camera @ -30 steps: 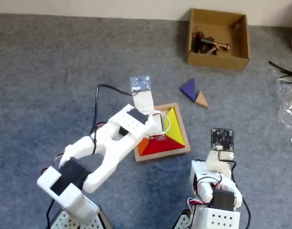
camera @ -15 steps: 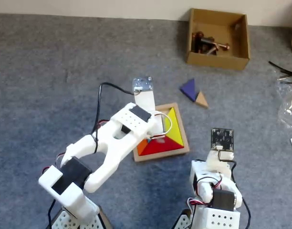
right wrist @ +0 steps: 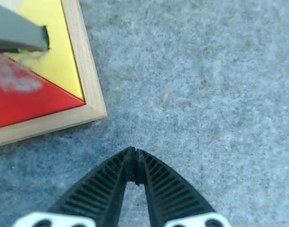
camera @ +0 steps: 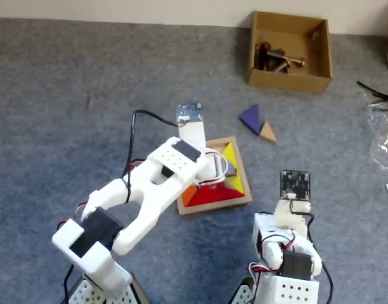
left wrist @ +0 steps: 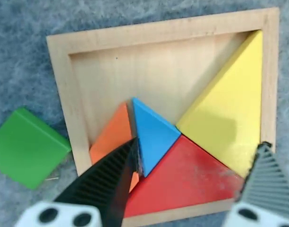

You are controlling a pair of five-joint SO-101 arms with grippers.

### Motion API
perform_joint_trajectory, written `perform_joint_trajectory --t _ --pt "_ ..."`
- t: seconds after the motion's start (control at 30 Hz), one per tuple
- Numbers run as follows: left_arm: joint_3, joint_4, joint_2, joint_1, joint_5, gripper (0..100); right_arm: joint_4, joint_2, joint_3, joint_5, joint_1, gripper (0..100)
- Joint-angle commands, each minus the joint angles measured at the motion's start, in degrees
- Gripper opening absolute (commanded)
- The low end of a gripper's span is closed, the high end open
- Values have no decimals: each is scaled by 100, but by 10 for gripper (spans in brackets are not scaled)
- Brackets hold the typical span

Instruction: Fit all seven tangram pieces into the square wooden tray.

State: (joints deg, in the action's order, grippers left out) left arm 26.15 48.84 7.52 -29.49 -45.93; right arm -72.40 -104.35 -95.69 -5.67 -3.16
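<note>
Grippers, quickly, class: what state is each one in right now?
Left gripper: open, holding nothing, over the tray.
Right gripper: shut, empty, over the carpet.

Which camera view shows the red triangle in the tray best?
The left wrist view: the red triangle lies there almost whole. In the high view the left gripper hides part of it; the right wrist view catches one end.

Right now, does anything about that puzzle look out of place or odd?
Three pieces lie outside the wooden tray: a green square on the carpet beside it, and a dark blue triangle touching a tan triangle farther off. The red piece in the tray has whitish scuffs.
</note>
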Motion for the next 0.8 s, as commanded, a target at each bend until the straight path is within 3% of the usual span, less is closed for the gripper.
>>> perform_joint_trajectory --t 0.0,0.47,0.77 --pt "-163 62 -48 -48 -62 350 92 -84 -655 62 92 5" --pt "-163 97 -84 -48 -18 351 92 -84 -655 62 92 5" --pt "-171 97 -84 -40 659 348 92 -84 -655 62 92 5"
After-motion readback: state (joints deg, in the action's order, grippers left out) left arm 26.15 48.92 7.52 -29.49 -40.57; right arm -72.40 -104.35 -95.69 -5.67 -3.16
